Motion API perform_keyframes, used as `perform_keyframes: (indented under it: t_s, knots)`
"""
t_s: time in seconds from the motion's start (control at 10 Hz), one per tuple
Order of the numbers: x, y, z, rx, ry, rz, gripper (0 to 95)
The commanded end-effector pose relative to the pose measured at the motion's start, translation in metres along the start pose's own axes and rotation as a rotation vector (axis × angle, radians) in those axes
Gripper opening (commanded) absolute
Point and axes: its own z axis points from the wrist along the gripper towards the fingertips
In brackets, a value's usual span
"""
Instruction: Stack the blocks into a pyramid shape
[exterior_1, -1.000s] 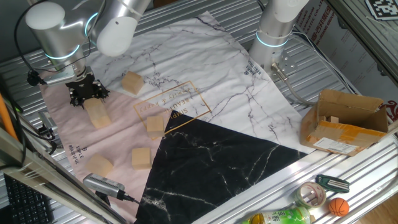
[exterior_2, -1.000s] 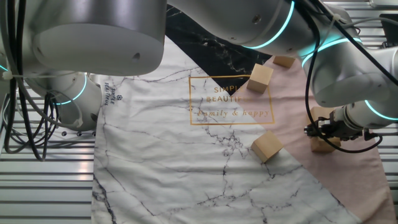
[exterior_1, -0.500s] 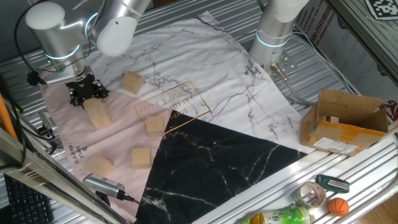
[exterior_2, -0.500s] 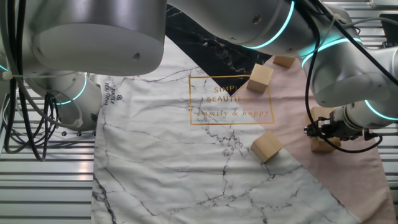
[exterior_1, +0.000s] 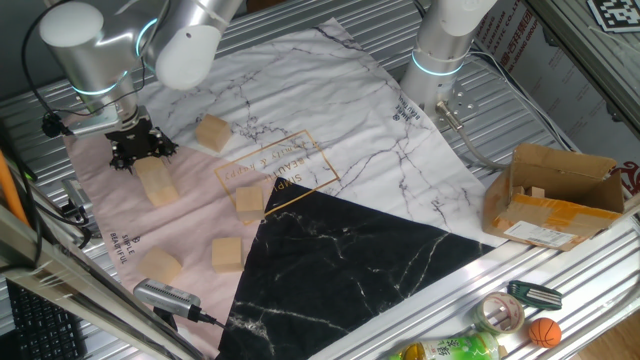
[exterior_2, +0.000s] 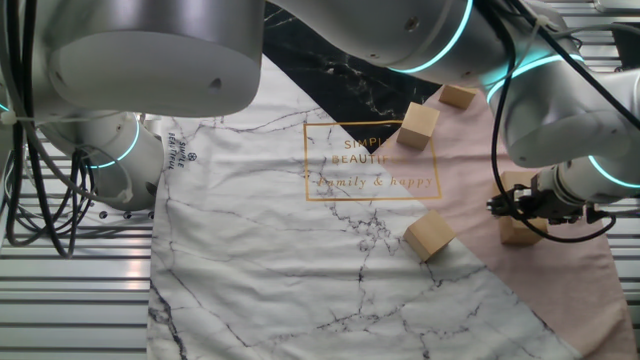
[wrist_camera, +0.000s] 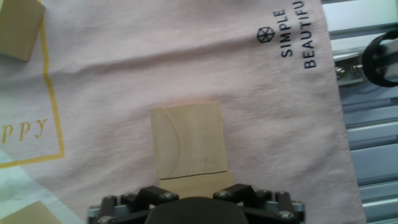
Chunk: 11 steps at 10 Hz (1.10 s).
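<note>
— What do the blocks look like?
— Two light wooden blocks (wrist_camera: 188, 146) sit side by side, touching, on the pink part of the mat (exterior_1: 100, 195), right under the gripper (exterior_1: 140, 148).
— Is the gripper holding them?
— I cannot tell; its fingers are hidden.
— Any more?
— The hand view shows the thin line between the two. One fixed view shows another block (exterior_1: 212, 132) near them.

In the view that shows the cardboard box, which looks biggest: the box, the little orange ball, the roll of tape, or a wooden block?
1. Brown cardboard box, by far the largest.
2. Light tan wooden block and roll of tape: look about alike, so I cannot rank them.
3. Small orange ball, the smallest, though it lies nearest the camera.
</note>
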Motion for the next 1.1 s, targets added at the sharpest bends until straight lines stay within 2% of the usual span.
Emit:
perform_keyframes:
  t_s: [0.1, 0.5, 0.6, 0.8, 1.1]
  knots:
    - [-0.001, -0.001, 0.001, -0.001, -0.003, -0.001, 95.0]
    - [-0.001, -0.001, 0.000, -0.004, -0.002, 0.002, 95.0]
    - [-0.001, -0.002, -0.002, -0.006, 0.001, 0.003, 76.0]
    - [-0.004, -0.005, -0.013, -0.012, 0.007, 0.013, 76.0]
    - [-0.004, -0.004, -0.021, -0.013, 0.007, 0.021, 76.0]
